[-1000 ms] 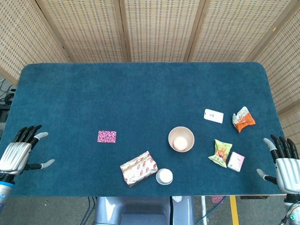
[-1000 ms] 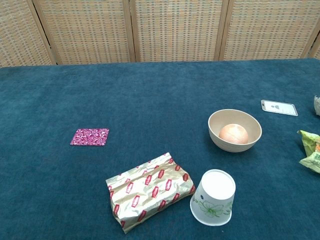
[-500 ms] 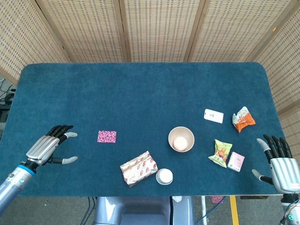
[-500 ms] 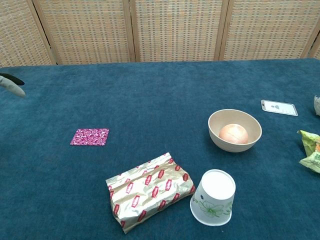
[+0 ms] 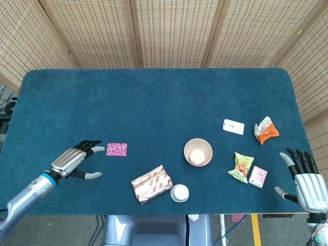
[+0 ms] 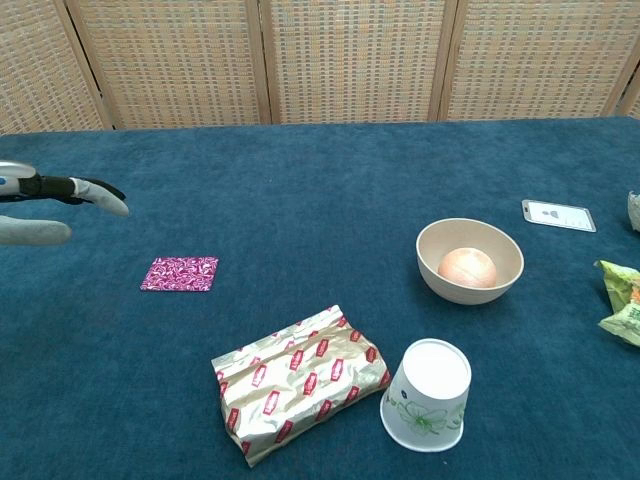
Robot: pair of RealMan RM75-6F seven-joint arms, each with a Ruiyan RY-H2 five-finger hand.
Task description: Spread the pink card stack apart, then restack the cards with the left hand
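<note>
Left hand (image 5: pixel 77 158), lower left: fingers apart, empty, just beside pink card stack (image 5: pixel 117 149), not touching. Stack squared, flat on counter (image 5: pixel 154 102), centre-left. Advice: lay fingertips flat on top, sweep sideways lightly.

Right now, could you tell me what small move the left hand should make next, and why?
Probably ease the left hand a little further toward the pink card stack and lower its fingertips onto it. The hand is open, its fingers short of the stack, and the cards lie squared and unspread on the table.
</note>
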